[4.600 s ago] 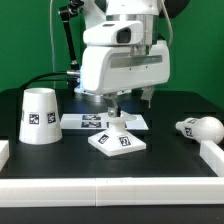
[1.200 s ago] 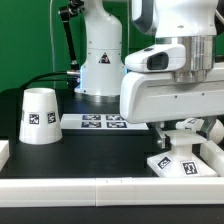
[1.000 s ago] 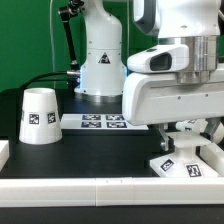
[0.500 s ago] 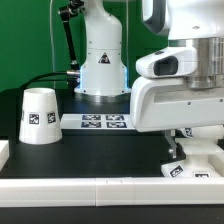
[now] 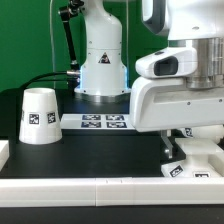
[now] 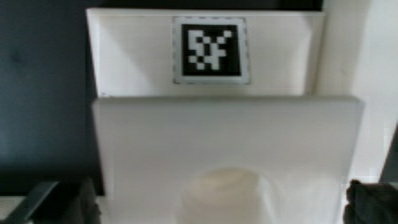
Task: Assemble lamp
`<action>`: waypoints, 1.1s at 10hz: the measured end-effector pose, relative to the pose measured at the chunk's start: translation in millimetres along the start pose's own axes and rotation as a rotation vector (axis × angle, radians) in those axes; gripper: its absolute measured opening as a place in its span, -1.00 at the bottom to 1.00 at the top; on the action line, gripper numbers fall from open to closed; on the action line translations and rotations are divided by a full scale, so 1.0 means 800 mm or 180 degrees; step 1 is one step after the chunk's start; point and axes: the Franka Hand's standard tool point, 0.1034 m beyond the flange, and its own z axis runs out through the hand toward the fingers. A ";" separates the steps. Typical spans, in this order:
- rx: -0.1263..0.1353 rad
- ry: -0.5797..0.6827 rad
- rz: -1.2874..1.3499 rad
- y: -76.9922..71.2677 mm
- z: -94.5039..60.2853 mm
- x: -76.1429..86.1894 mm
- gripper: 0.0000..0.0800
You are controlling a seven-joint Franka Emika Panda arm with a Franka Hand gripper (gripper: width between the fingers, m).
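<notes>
At four o'clock on the black tabletop (image 5: 100, 150), one flat square white base (image 5: 195, 170) sits mostly hidden; the hand (image 6: 214, 200) is spread.

The shade (image 5: 38, 116), at the left of the exterior view, is white with two black-and-white square tags. The base (image 5: 181, 170), at lower right, is white with a like tag. The marker board (image 5: 95, 122) is white with black tags. The desk (image 5: 90, 155) is black, the backdrop (image 5: 25, 45) green, the arm (image 5: 185, 95) white.

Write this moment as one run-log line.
gripper: over lamp base, open | lamp base: exterior view's right | lamp shade: standing, exterior view's left
</notes>
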 end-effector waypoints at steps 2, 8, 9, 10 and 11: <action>-0.0014 -0.0032 -0.0074 -0.009 -0.015 -0.029 0.75; 0.0009 -0.0129 -0.0690 -0.084 -0.042 -0.091 0.75; 0.0023 -0.0166 -0.0794 -0.092 -0.037 -0.096 0.75; 0.0019 -0.0153 -0.0760 -0.086 -0.038 -0.094 0.75; 0.0018 -0.0154 -0.0756 -0.086 -0.037 -0.094 0.75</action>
